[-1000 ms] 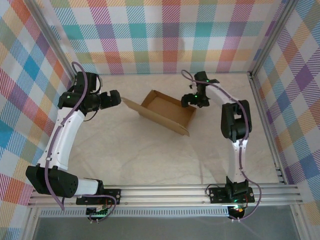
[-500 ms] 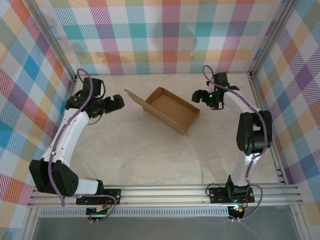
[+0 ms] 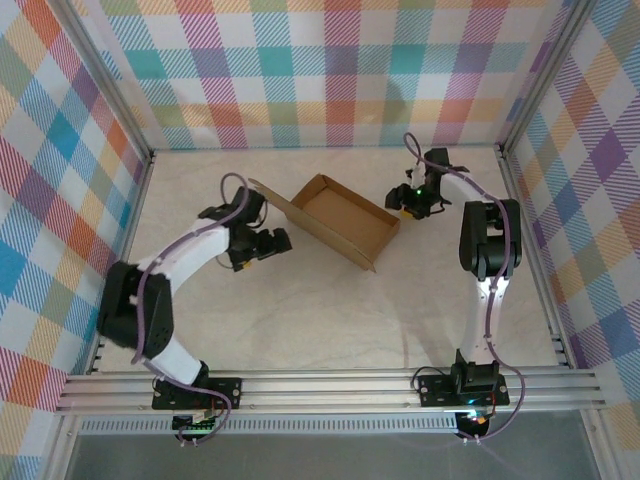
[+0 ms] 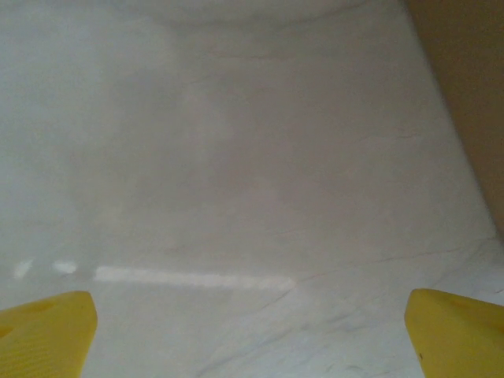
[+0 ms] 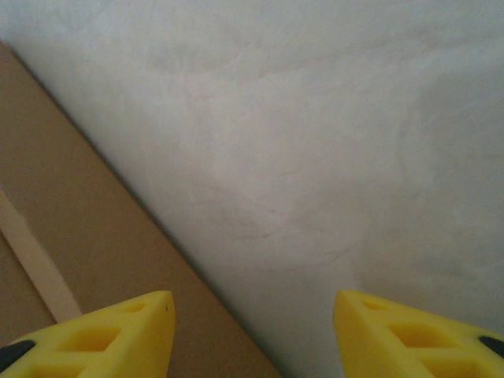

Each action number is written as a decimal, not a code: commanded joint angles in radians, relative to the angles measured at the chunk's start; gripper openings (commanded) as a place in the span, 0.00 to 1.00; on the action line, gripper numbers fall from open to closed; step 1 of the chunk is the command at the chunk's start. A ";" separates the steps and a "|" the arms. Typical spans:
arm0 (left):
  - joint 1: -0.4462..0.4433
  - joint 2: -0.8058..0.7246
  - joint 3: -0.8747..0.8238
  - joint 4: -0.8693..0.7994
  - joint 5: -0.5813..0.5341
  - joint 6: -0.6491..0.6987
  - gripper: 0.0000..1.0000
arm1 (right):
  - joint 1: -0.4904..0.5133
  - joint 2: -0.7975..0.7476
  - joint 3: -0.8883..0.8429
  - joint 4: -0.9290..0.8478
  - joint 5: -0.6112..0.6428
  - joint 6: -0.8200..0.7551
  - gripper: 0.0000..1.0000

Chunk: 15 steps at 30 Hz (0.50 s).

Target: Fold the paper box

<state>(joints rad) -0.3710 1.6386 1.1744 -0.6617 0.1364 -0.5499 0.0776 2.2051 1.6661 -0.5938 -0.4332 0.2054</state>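
The left arm has swung in from the far-left corner, so its end effector (image 3: 278, 242) now sits just beside the shallow brown corrugated cardboard box (image 3: 338, 222), half-formed mid-bench (image 3: 300, 320), with jaws wide and gripping nothing. The right end effector (image 3: 400, 200), at the box's right end, has narrowed to partly open, also empty. Both look poised for a flap fold.

Two yellow fingers (image 5: 110, 335) of the right pincer (image 5: 252, 331) poke up from the bottom edge, spread apart with brown cardboard and bare whitish table (image 5: 339, 134) between them. The brown paper box (image 5: 71, 228) takes up the left side, its edge running diagonally down behind the nearer finger. A paler strip (image 5: 35, 260) crosses the cardboard.
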 commanded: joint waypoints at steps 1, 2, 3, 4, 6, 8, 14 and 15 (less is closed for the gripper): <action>-0.009 0.072 0.109 0.053 0.036 0.019 1.00 | 0.008 -0.081 -0.096 -0.007 -0.081 -0.048 0.56; -0.009 0.100 0.141 0.046 0.037 0.031 1.00 | 0.007 -0.102 -0.133 0.006 -0.086 -0.053 0.56; -0.009 0.123 0.168 0.041 0.037 0.045 1.00 | 0.007 -0.122 -0.163 0.013 -0.088 -0.058 0.56; -0.008 0.150 0.200 0.030 0.037 0.059 1.00 | 0.007 -0.143 -0.197 0.021 -0.085 -0.061 0.56; -0.004 0.195 0.260 0.016 0.042 0.082 1.00 | 0.007 -0.186 -0.263 0.040 -0.091 -0.059 0.56; 0.005 0.240 0.321 0.002 0.058 0.099 1.00 | 0.008 -0.236 -0.341 0.077 -0.109 -0.043 0.57; 0.040 0.351 0.491 -0.059 0.083 0.155 1.00 | 0.036 -0.362 -0.544 0.169 -0.137 0.006 0.59; 0.046 0.364 0.513 -0.069 0.086 0.161 1.00 | 0.041 -0.377 -0.567 0.176 -0.136 0.013 0.59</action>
<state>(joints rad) -0.3454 1.9743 1.6245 -0.6762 0.1898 -0.4397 0.0990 1.8774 1.1503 -0.4725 -0.5247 0.1986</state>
